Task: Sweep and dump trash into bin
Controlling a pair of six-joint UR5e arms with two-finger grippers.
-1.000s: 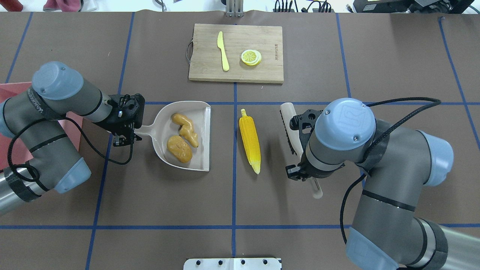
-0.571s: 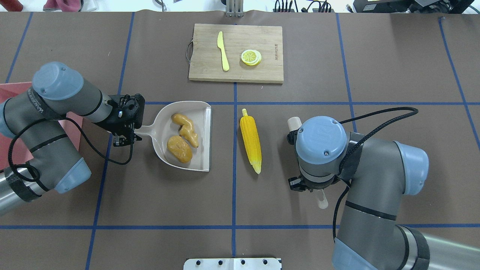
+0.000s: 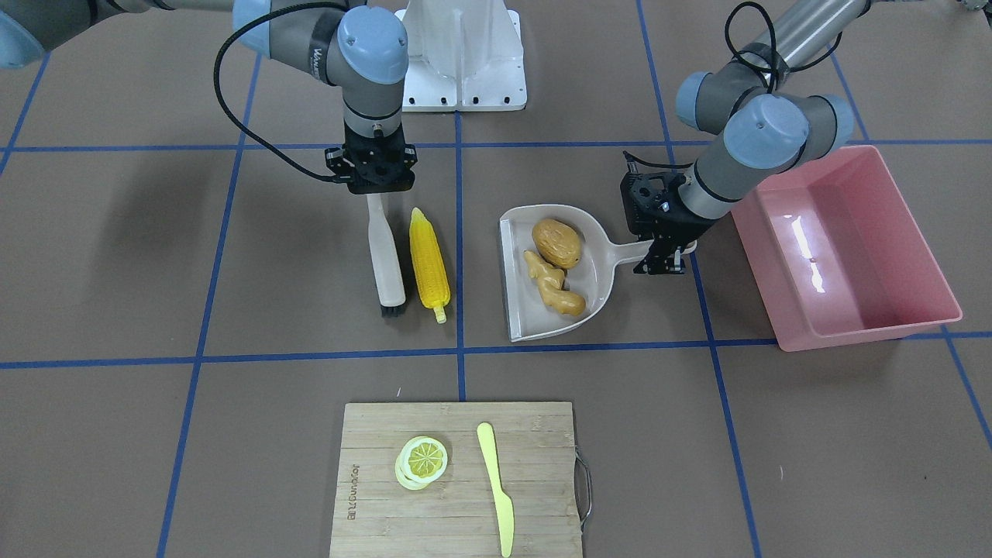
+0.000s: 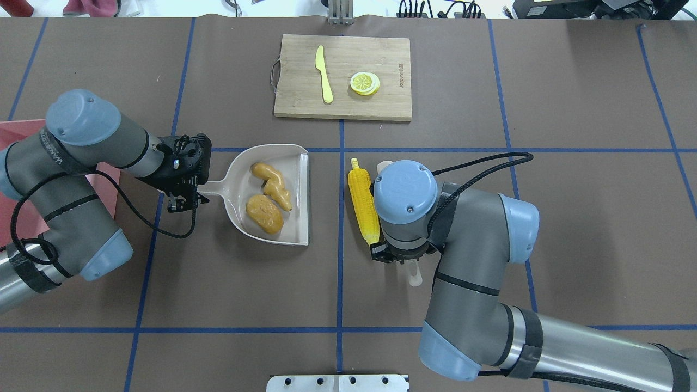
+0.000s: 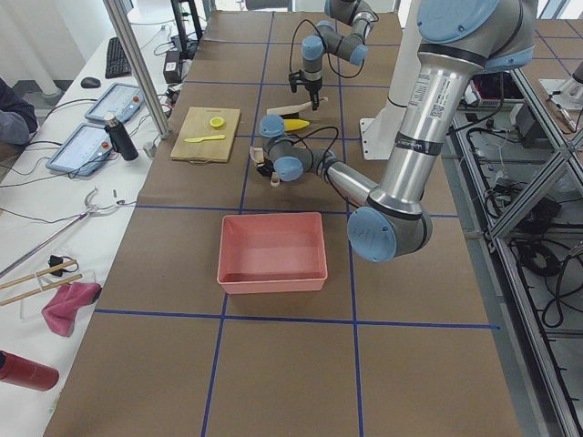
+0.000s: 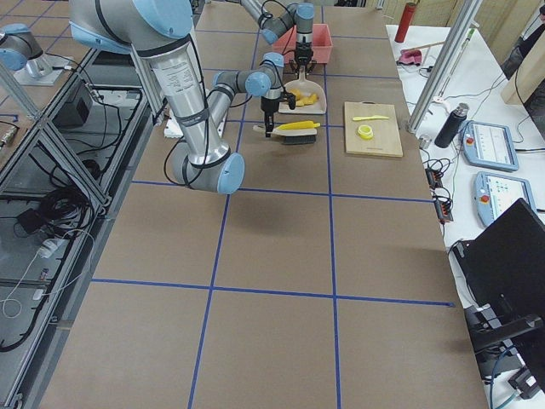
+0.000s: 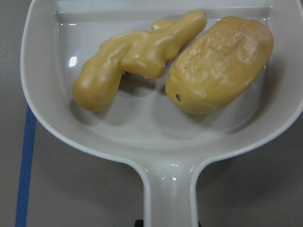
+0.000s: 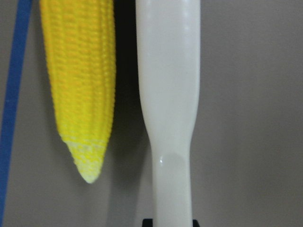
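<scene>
- Exterior front-facing view: the right gripper is clamped down on the handle end of a white brush. The brush lies low along the table, with its dark bristle end pointing away from the robot.
- The yellow corn cob lies flat right alongside the brush, parallel to it, on the side toward the dustpan. The right wrist view shows a thin dark gap between them, so I can't tell if they actually touch.
- The corn is outside the pan, a little way off its open mouth.
- The left gripper is pinched on the dustpan's handle, and the pan's open edge faces the corn.
- Inside the pan, the ginger root and the potato lump sit side by side, touching.
- The pink bin sits on the table on the robot's left, just past the left gripper and apart from the pan.
- Farther out there's a wooden cutting board with a lemon slice and a plastic knife on it, well apart from everything else.
</scene>
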